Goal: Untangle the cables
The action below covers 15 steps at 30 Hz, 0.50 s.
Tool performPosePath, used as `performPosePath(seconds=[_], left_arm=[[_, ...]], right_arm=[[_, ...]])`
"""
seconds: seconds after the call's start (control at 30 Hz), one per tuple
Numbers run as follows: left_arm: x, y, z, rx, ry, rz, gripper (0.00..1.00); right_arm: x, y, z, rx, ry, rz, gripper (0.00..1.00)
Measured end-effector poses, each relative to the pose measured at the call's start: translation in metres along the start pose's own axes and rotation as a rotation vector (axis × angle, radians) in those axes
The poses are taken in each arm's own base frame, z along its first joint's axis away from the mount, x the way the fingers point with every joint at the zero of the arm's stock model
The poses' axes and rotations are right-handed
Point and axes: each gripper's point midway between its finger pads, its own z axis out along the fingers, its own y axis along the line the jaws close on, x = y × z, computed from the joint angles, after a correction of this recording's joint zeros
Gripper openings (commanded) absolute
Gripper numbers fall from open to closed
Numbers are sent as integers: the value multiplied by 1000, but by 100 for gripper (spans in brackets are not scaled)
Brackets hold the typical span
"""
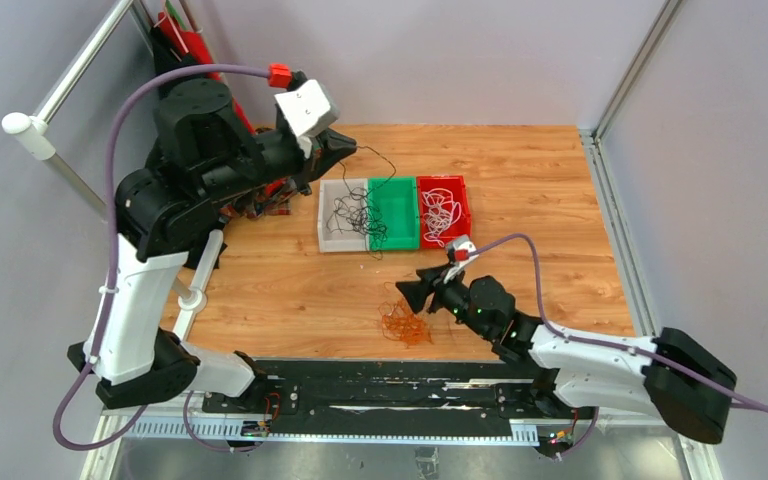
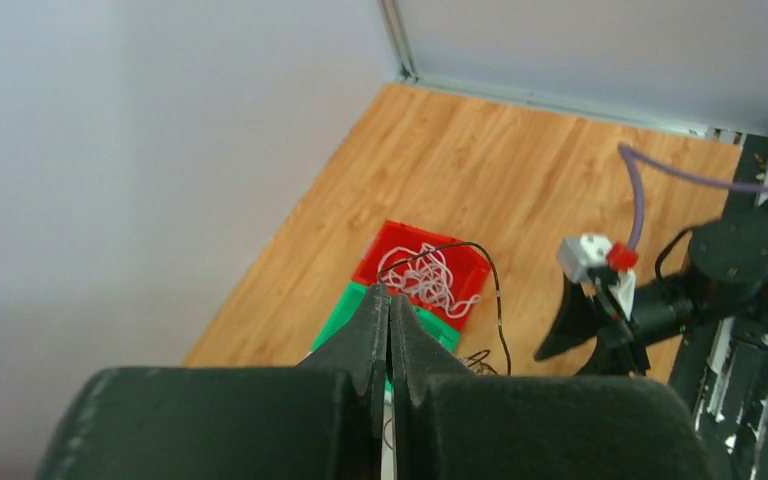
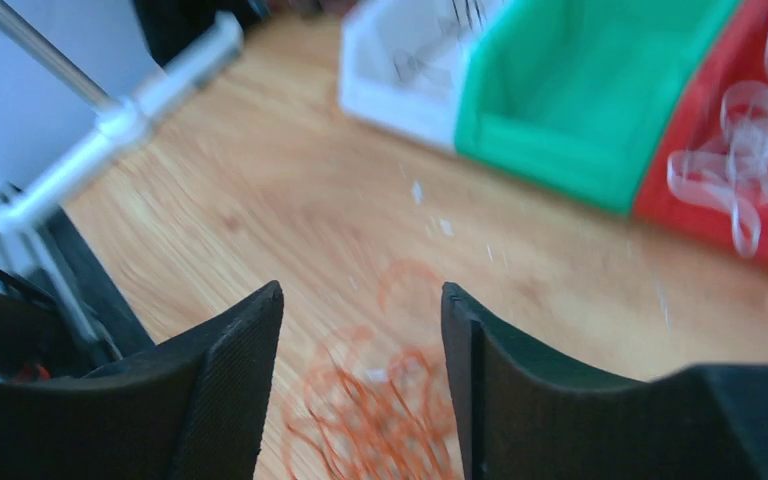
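- Left end effector (image 2: 388,303) pinched shut on a black cable (image 2: 496,290), raised above the bins (image 1: 324,220), apparently to draw it free.
- Right end effector (image 3: 360,292) agape, empty, over orange cables (image 1: 404,325) on tabletop (image 1: 520,180).

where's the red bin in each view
top external: red bin at centre, rightmost of three bins, white cables inside
left wrist: red bin at lower centre
right wrist: red bin at right edge, blurred
shared landmark: green bin right beside it
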Motion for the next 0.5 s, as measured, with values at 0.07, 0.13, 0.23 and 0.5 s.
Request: performPosePath(seconds=[0.07, 0.13, 0.23, 0.5], left_arm=[[15, -5, 7, 23, 37, -19, 0], [28, -9, 14, 42, 70, -36, 0], [42, -15, 20, 70, 105, -67, 0], [42, -24, 21, 109, 101, -109, 0]], right_arm=[[-40, 17, 2, -36, -72, 4, 62], [-84, 36, 1, -82, -153, 9, 62], [-134, 58, -5, -144, -251, 9, 62], [-130, 71, 12, -183, -204, -28, 56]])
